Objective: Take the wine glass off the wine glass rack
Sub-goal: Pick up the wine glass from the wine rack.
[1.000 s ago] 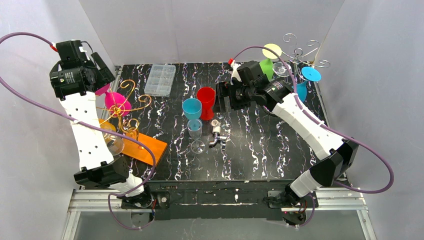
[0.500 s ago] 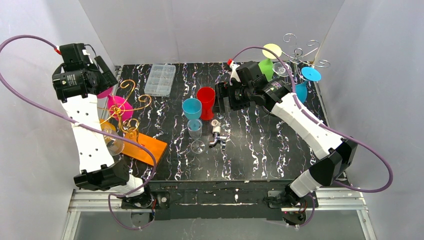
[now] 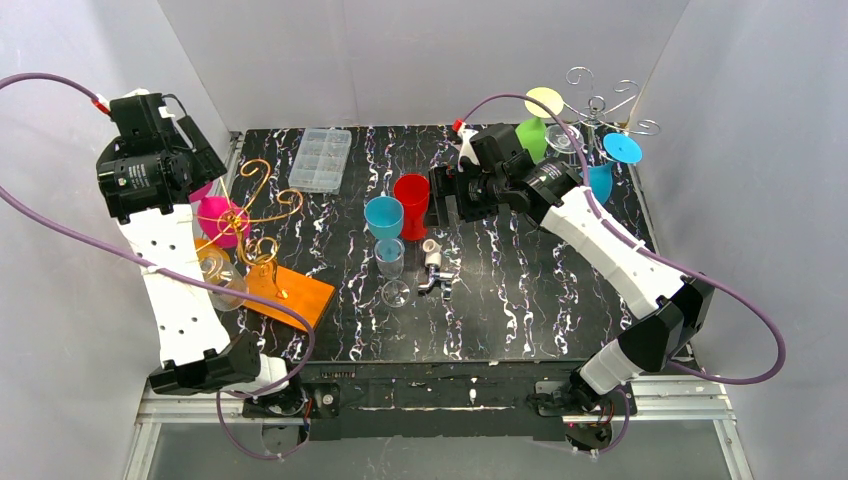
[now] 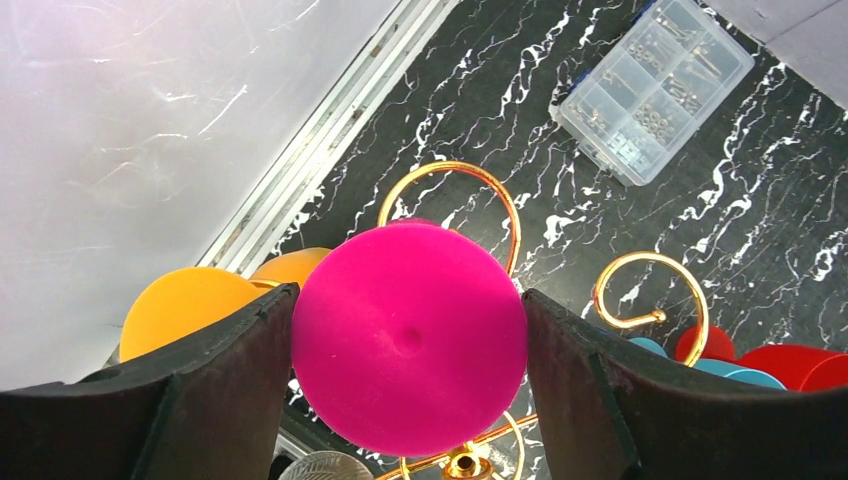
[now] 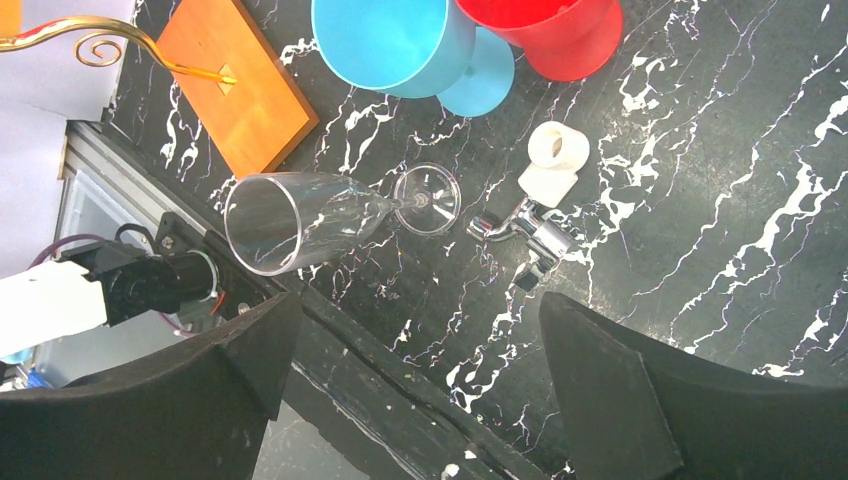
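In the left wrist view a pink wine glass (image 4: 408, 340) shows its round foot pressed between both black fingers of my left gripper (image 4: 408, 295), which is shut on it. From above, the pink wine glass (image 3: 220, 218) hangs at the left side of the gold wire wine glass rack (image 3: 265, 195), under my left gripper (image 3: 203, 178). An orange glass (image 3: 211, 262) and a clear one (image 3: 229, 290) hang lower on that rack. My right gripper (image 3: 447, 197) stands open beside the red cup (image 3: 412, 200), holding nothing.
The rack stands on an orange wooden base (image 3: 295, 292). A blue cup (image 3: 383, 216), a clear glass standing upright and a white-and-chrome fitting (image 5: 545, 175) sit mid-table. A clear parts box (image 3: 321, 158) is at the back. A silver rack (image 3: 600, 105) with coloured glasses stands back right.
My left arm has swung left and carried the pink wine glass left with it, and the gold rack has shifted slightly. The right arm has barely moved.
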Controlling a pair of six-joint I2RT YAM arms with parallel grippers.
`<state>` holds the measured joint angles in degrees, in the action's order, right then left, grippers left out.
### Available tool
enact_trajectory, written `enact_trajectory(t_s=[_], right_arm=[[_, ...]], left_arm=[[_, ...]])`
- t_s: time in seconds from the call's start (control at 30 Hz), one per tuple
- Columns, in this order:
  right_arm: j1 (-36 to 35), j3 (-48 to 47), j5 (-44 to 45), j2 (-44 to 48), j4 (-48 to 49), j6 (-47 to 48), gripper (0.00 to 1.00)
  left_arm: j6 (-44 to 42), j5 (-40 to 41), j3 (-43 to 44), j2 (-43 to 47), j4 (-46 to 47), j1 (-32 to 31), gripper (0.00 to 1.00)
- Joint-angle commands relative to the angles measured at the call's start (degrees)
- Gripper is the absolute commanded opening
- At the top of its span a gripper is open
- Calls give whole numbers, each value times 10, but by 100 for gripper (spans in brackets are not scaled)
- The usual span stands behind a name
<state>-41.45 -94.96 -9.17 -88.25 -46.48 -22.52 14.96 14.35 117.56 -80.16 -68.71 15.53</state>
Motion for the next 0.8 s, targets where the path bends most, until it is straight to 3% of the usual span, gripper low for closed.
enact_trajectory(t_s=[0.0, 0.77], right_arm=[[-4, 0, 3, -3, 14, 5, 99], [-5, -1, 6, -5, 13, 8, 98]], left_arm=[[-13, 35, -2, 17, -12, -1, 40], [-10, 71, 41, -31, 0, 4, 39]])
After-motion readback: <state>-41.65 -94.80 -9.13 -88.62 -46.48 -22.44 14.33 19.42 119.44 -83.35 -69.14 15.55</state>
